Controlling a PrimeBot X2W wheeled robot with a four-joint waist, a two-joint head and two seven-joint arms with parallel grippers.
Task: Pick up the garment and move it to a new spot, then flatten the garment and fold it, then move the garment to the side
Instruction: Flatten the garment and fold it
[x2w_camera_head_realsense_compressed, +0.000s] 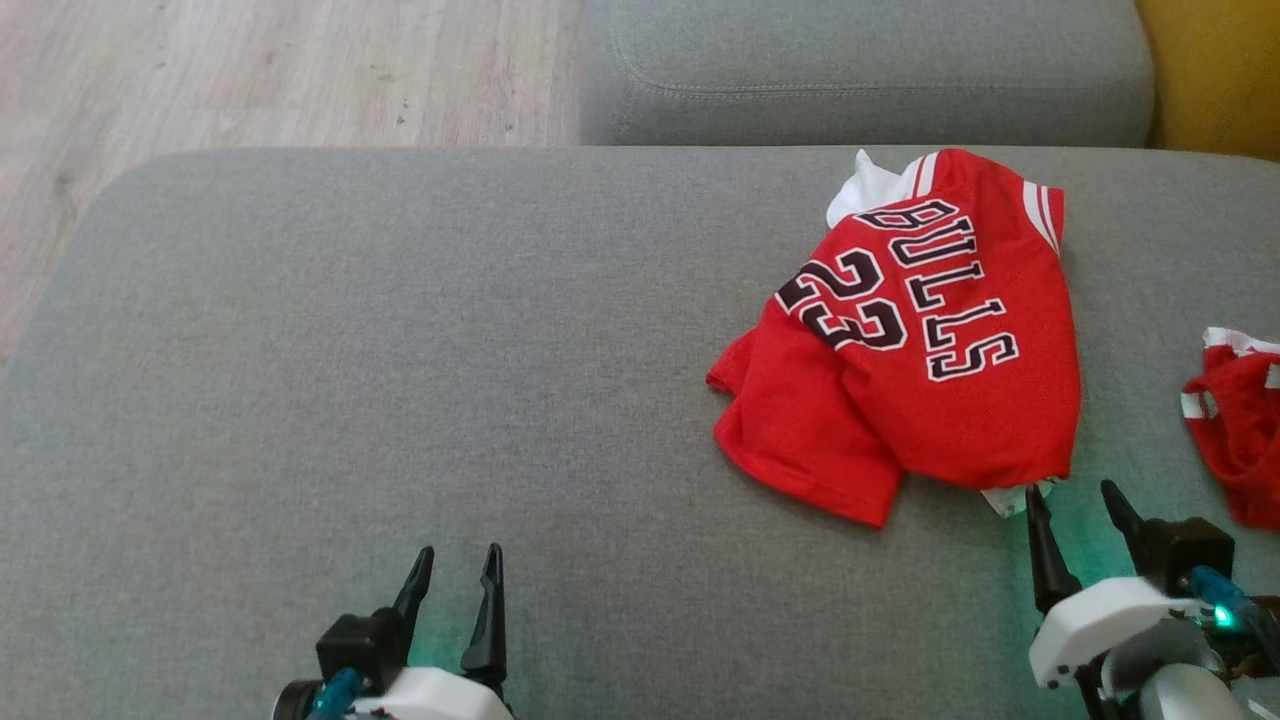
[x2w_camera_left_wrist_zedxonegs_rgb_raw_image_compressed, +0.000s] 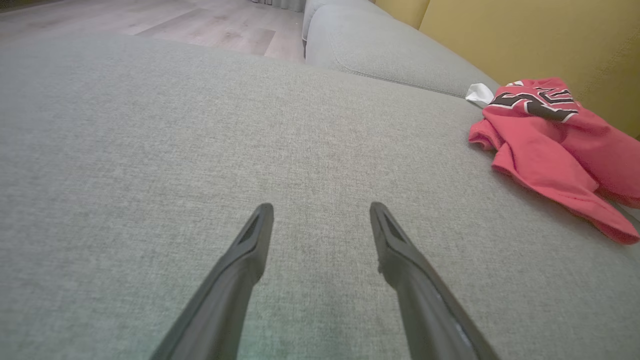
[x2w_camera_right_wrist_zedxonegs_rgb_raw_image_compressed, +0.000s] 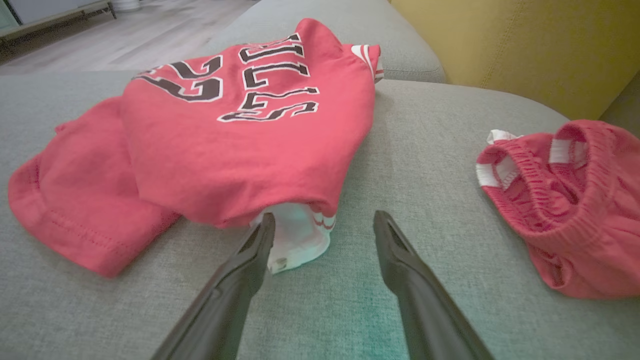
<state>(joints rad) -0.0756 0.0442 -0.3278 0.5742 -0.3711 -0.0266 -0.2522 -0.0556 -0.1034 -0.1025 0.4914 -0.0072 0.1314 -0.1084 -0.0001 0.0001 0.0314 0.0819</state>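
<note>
A red jersey (x2w_camera_head_realsense_compressed: 930, 380) printed "BULLS 23" lies crumpled on the grey sofa seat (x2w_camera_head_realsense_compressed: 400, 380), at the right; it appears again as the jersey (x2w_camera_left_wrist_zedxonegs_rgb_raw_image_compressed: 555, 145) and the jersey (x2w_camera_right_wrist_zedxonegs_rgb_raw_image_compressed: 240, 135). White trim pokes from its near hem (x2w_camera_right_wrist_zedxonegs_rgb_raw_image_compressed: 295, 235). My right gripper (x2w_camera_head_realsense_compressed: 1085, 505) stands open just below that hem, its left fingertip (x2w_camera_right_wrist_zedxonegs_rgb_raw_image_compressed: 265, 225) close to the white trim, nothing held; the same gripper (x2w_camera_right_wrist_zedxonegs_rgb_raw_image_compressed: 322, 220) shows in its wrist view. My left gripper (x2w_camera_head_realsense_compressed: 460, 565) is open over bare cushion at the lower left, far from the jersey, also seen as the gripper (x2w_camera_left_wrist_zedxonegs_rgb_raw_image_compressed: 320, 210).
Red shorts (x2w_camera_head_realsense_compressed: 1235, 430) with white trim lie at the right edge, the same shorts (x2w_camera_right_wrist_zedxonegs_rgb_raw_image_compressed: 565, 205) beside my right gripper. A second grey cushion (x2w_camera_head_realsense_compressed: 860, 70) lies beyond the seat, yellow upholstery (x2w_camera_head_realsense_compressed: 1215, 70) at the far right, wooden floor (x2w_camera_head_realsense_compressed: 250, 80) to the left.
</note>
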